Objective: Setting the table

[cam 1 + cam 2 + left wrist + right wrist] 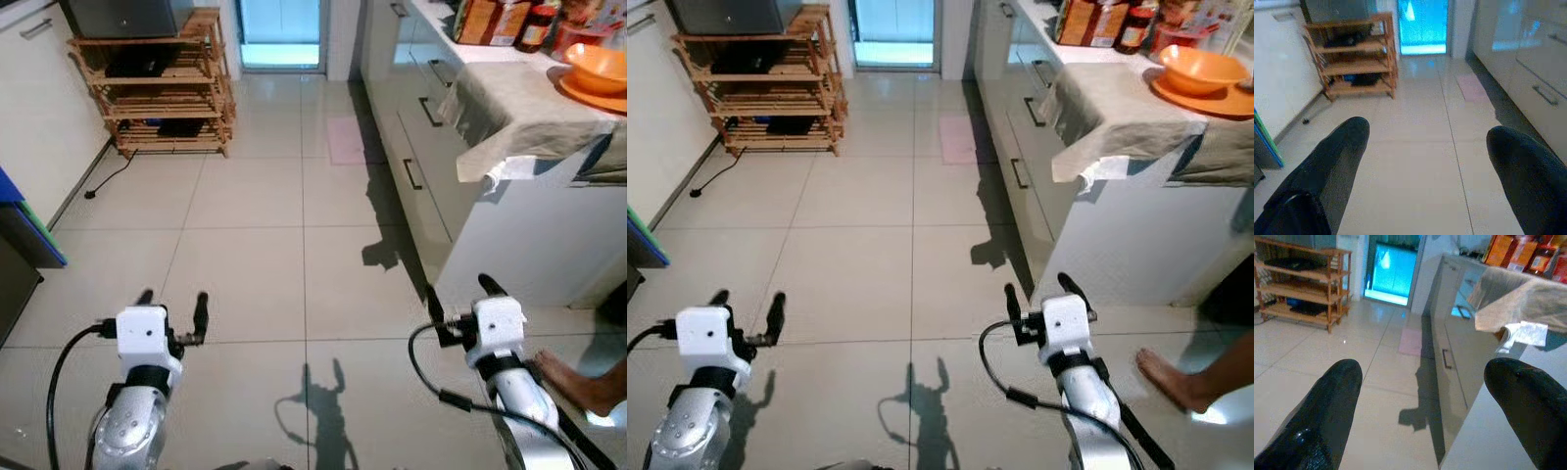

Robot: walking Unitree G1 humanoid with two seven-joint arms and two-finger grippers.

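Pale glossy tiles are covering the floor (265, 255) of a kitchen, and both arms are reaching forward low above them; the left gripper (174, 305) is hovering over the tiles with its two black fingers (1327, 171) spread wide and nothing between them; the right gripper (460, 294) is hovering just beside the white cabinet (509, 245), its fingers (1322, 411) also standing well apart and holding nothing; on the counter at the robot's right a grey cloth (519, 108) is hanging over the edge, and an orange bowl (598, 67) is sitting on an orange plate (588, 95) on top of this cloth; behind them some food packages and jars (505, 22) are standing near the wall; a wooden rack (157, 93) with shelves is standing far at the left, near a bright doorway (281, 29); a small pink mat (345, 139) is lying on the floor beside the drawers; a person's bare foot (578, 382) is resting on the tiles just beside the right arm
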